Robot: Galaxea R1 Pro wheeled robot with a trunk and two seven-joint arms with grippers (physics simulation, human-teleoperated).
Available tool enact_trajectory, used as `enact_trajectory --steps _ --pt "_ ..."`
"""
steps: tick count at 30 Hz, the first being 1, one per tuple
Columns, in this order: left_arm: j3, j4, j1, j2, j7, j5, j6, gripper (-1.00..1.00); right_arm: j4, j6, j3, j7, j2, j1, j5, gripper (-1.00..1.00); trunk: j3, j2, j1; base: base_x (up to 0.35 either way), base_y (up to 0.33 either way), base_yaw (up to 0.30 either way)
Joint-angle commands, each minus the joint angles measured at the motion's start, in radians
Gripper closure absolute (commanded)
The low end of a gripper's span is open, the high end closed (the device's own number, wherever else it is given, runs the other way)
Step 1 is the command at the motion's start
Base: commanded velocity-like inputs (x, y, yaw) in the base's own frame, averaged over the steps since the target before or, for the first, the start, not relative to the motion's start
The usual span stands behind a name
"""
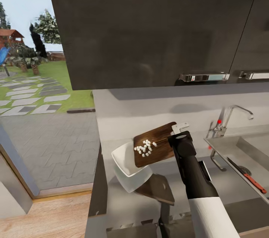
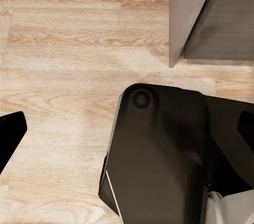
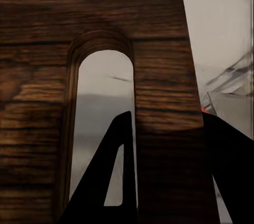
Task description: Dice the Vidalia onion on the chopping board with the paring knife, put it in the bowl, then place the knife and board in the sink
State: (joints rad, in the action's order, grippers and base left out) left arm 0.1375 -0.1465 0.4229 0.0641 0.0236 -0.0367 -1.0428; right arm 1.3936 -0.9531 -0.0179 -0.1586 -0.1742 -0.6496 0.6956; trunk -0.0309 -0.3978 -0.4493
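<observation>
Tipping the chopping board [image 1: 157,142] at frame centre, the right gripper [image 1: 180,130] clamps its slotted end while diced onion [image 1: 145,147] clings above the bowl [image 1: 125,163]. Next, likely a steeper tilt. Left fingers are spread open.

board [image 1: 157,144] hides right pincer [image 1: 180,129] tips

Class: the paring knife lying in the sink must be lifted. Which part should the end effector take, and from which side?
Probably the dark reddish handle of the paring knife, from above: it lies flat on the sink floor, blade pointing toward the tap.
</observation>
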Motion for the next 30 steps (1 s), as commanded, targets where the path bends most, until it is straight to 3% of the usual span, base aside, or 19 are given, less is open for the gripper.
enact_trajectory --steps 1,15,20,30 --pt "-0.002 -0.002 0.001 0.0 0.002 -0.003 -0.001 -1.0 0.001 -0.009 -0.001 -0.01 0.0 -0.002 0.015 1.0 -0.002 -0.002 -0.001 0.0 0.0 0.0" --pt "-0.002 -0.002 0.001 0.0 0.002 -0.003 -0.001 -1.0 0.001 -0.024 -0.003 -0.01 0.0 -0.003 0.028 1.0 -0.002 -0.002 -0.001 0.0 0.0 0.0" --pt "-0.002 -0.002 0.001 0.0 0.002 -0.003 -0.001 -1.0 0.001 -0.025 -0.046 -0.01 0.0 -0.003 0.029 1.0 -0.002 -0.002 -0.001 0.08 0.078 0.0" --pt "-0.002 -0.002 0.001 0.0 0.002 -0.003 0.0 -1.0 0.001 -0.026 -0.056 -0.01 0.0 -0.006 0.029 1.0 -0.002 -0.002 -0.001 0.025 0.019 0.0"
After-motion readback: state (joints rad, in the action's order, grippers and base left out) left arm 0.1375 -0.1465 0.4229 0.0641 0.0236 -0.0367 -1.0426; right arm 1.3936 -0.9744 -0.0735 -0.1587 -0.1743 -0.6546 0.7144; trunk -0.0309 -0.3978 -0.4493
